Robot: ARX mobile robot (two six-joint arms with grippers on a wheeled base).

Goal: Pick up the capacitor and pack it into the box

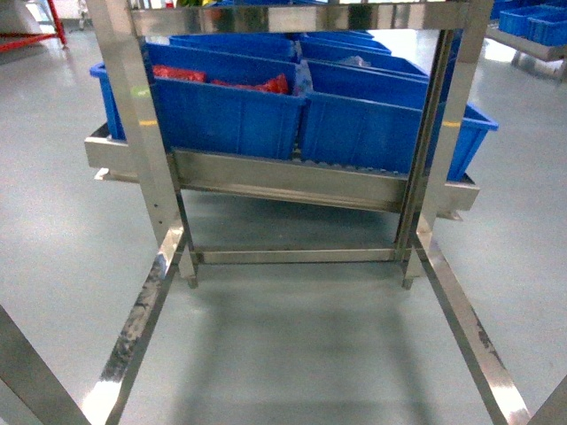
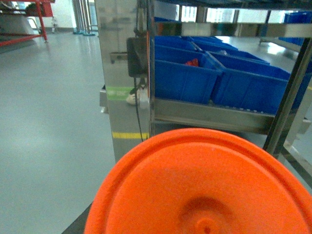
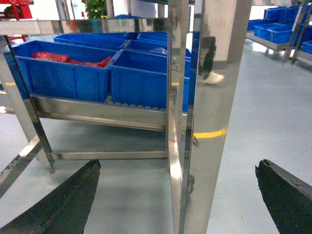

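A: Near?
B: Right gripper point(image 3: 178, 195) jaws wide apart. Left gripper not visible; an orange disc point(image 2: 204, 185) fills the lower right of its cam.
A: Beyond?
B: Steel rack point(image 1: 292, 181), blue bins point(image 1: 230, 111), grey glossy floor point(image 1: 292, 345). Pink box not seen.

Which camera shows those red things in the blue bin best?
The right wrist view: the red items lie unobstructed across the front-left blue bin. The head view shows them partly cut by a steel post. The left wrist view shows a small red scrap.
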